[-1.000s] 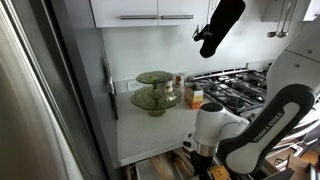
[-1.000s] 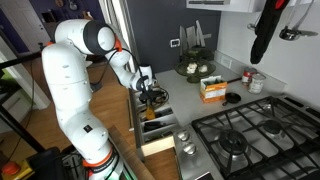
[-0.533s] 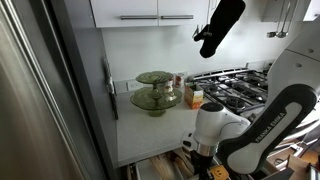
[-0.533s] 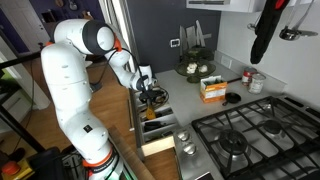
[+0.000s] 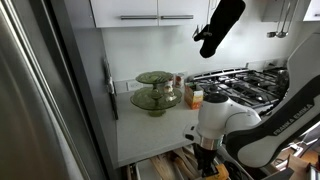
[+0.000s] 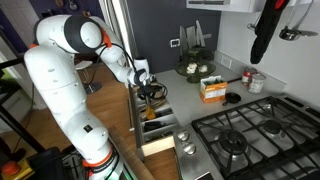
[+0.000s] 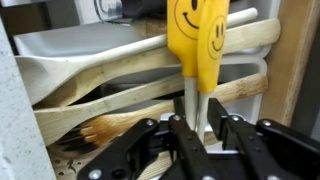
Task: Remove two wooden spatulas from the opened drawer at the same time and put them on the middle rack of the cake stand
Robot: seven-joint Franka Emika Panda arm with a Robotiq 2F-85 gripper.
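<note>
white kitchen counter (image 5: 150, 135), green glass cake stand (image 5: 155, 92) on it near gas stove (image 5: 235, 88). below, opened drawer (image 6: 155, 130) with wooden spatulas (image 7: 130, 78) lying stacked under two yellow smiley-face spatulas (image 7: 196, 30). gripper (image 7: 200, 125) down inside drawer, fingers (image 7: 184, 128) flanking those two spatulas' pale handles; clamped or loose, cannot tell.

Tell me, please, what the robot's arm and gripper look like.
The arm is glossy white, built of thick rounded segments, with dark bands at the joints and an orange ring at one joint. The gripper is black; the wrist view shows its fingers as black jointed links.
</note>
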